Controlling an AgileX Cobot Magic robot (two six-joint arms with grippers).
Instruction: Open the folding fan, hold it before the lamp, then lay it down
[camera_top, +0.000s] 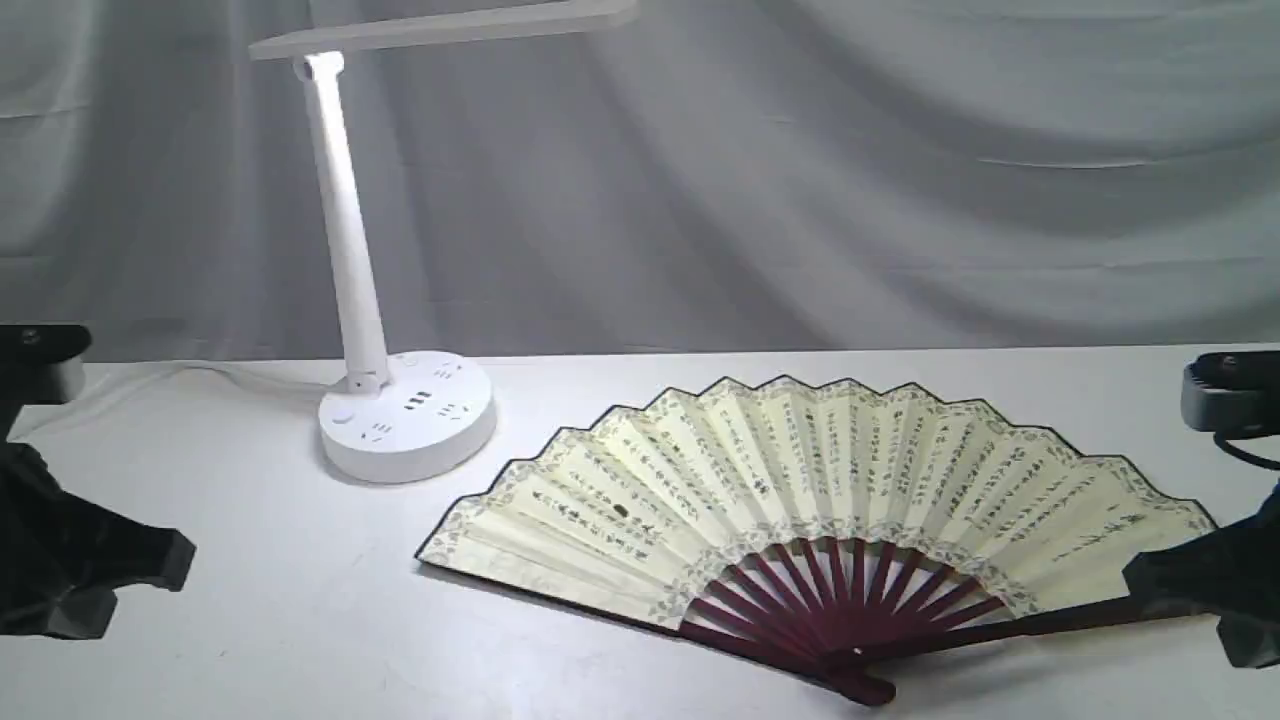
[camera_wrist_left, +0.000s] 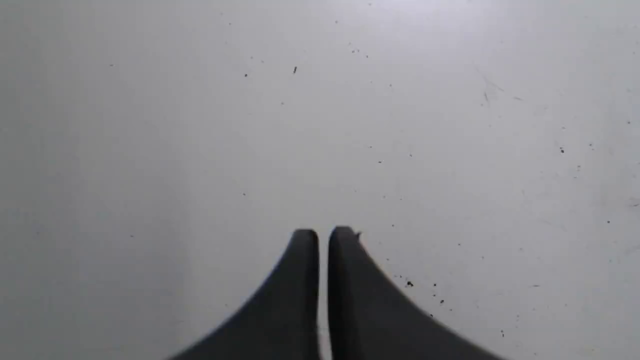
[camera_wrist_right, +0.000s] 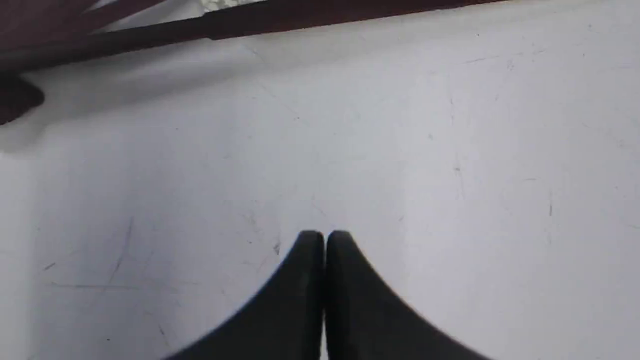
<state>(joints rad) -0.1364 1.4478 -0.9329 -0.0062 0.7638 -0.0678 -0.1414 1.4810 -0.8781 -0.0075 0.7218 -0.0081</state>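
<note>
The folding fan (camera_top: 800, 470) lies fully spread and flat on the worktop (camera_top: 250, 620). Its nearer guard (camera_wrist_right: 300, 22) runs just ahead of the right hand (camera_wrist_right: 325, 234), with a strip of bare worktop between that guard and the fingertips. That hand's two fingers are pressed together and grip nothing. The left hand (camera_wrist_left: 323, 232) is all but closed, with only a sliver of light between its fingers, and it is empty too. The fan is well apart from it, off toward the right hand's side. The lamp (camera_top: 345, 250) stands beyond the left hand, nearer to it than to the right one.

With the fan open, down and let go, the laying-down looks done to me (whether it was shown to the lamp, these views cannot say). What is left is a clean exit. The right hand should lift straight up and away from the guard, never sweeping across the pleats, since a light paper leaf would likely skid or crease at a nudge. Keeping its fingers together gives the ribs nothing to catch on. The left hand has nothing close to disturb.

Counted: one fan, one lamp, two hands.
</note>
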